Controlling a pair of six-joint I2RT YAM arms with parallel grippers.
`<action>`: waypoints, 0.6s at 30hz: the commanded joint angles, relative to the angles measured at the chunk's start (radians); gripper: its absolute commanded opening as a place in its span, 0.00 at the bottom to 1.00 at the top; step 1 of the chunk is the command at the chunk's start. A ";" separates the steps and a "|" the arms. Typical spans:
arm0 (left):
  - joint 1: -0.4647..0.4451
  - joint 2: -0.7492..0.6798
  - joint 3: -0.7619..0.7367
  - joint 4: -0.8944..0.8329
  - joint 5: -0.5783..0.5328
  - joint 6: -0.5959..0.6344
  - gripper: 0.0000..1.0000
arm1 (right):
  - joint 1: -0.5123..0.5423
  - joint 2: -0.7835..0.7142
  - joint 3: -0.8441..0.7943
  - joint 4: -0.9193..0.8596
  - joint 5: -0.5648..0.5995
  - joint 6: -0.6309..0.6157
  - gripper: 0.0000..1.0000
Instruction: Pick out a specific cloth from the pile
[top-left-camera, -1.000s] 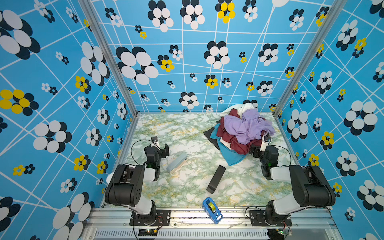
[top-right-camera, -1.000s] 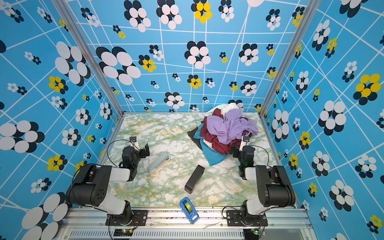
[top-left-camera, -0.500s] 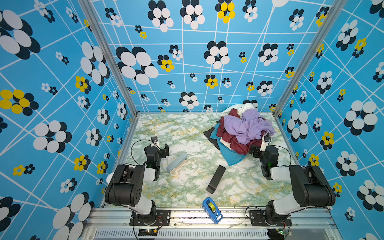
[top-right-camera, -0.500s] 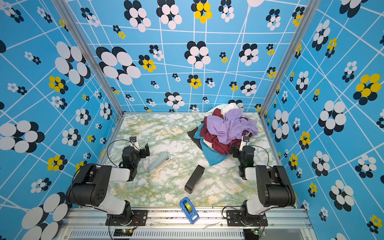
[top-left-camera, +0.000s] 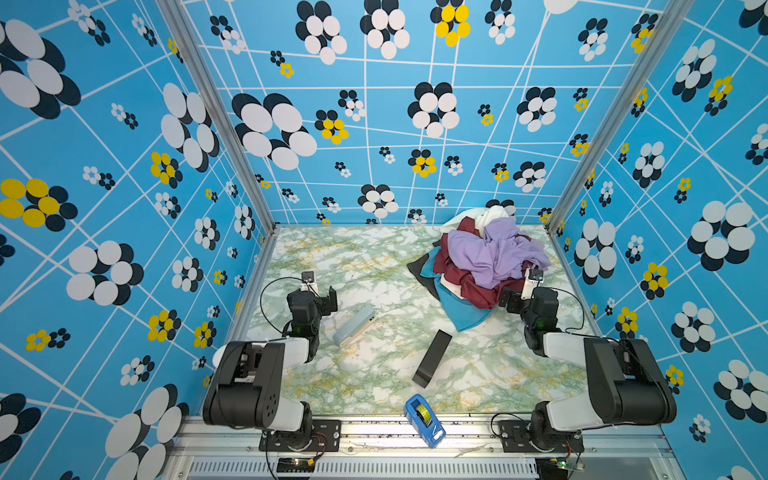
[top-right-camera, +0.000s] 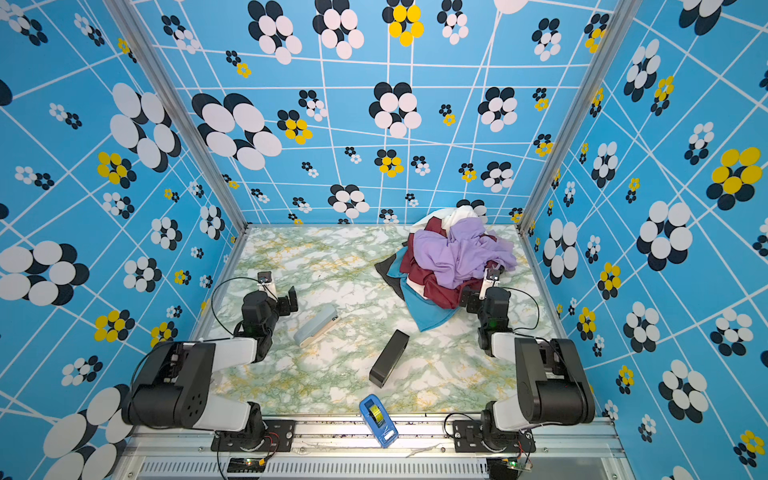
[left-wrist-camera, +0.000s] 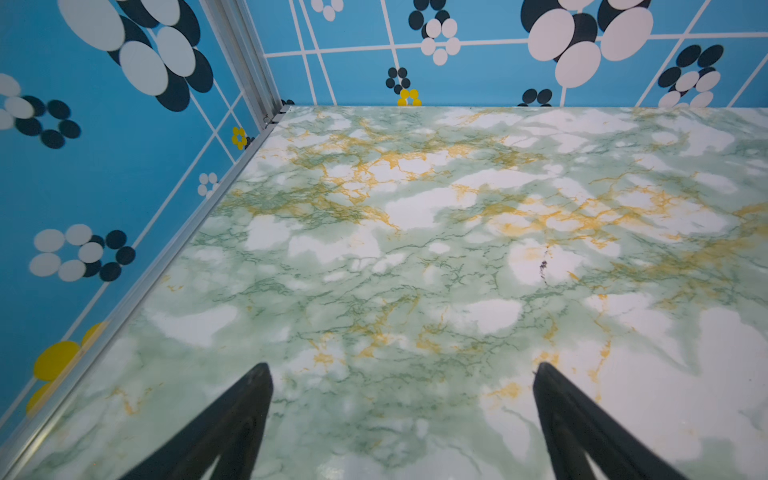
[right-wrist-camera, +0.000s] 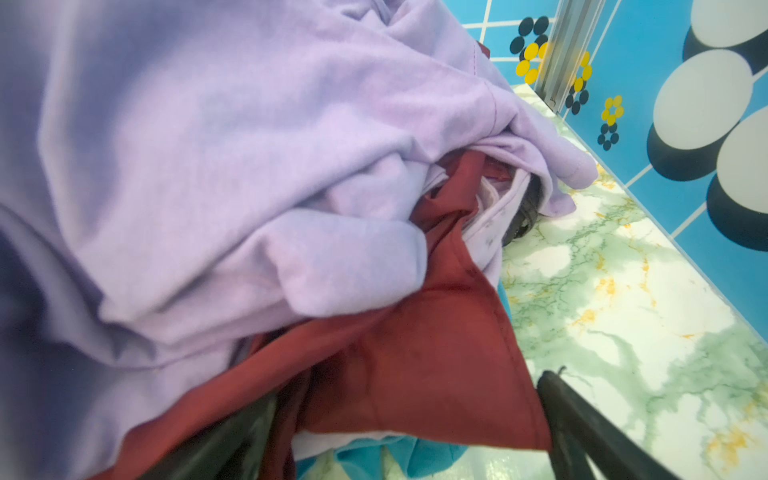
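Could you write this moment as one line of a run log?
phase: pre-grasp on maroon shirt | right pincer: open, jaws astride shirt's edge at pile | left pincer: open, over table | shirt: not yet gripped

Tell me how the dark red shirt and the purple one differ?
The maroon shirt is dark red and smooth; the lavender garment is pale and fuzzier-looking. The lavender garment lies on top; the maroon shirt is mostly buried beneath it. Both are crumpled in one pile.

Left arm (top-left-camera: 253, 374) and right arm (top-left-camera: 623, 382): bulky black joint housings, white links, thin looping black cables (top-left-camera: 262, 301), tapered black jaws.
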 joint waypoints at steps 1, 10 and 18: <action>-0.034 -0.166 0.073 -0.197 -0.058 -0.014 0.99 | 0.006 -0.091 0.056 -0.195 0.034 0.042 0.99; -0.280 -0.429 0.312 -0.734 -0.176 -0.076 0.99 | 0.045 -0.311 0.189 -0.612 0.157 0.080 0.99; -0.417 -0.540 0.332 -0.895 -0.169 -0.370 0.94 | 0.127 -0.362 0.388 -0.956 0.181 0.124 0.98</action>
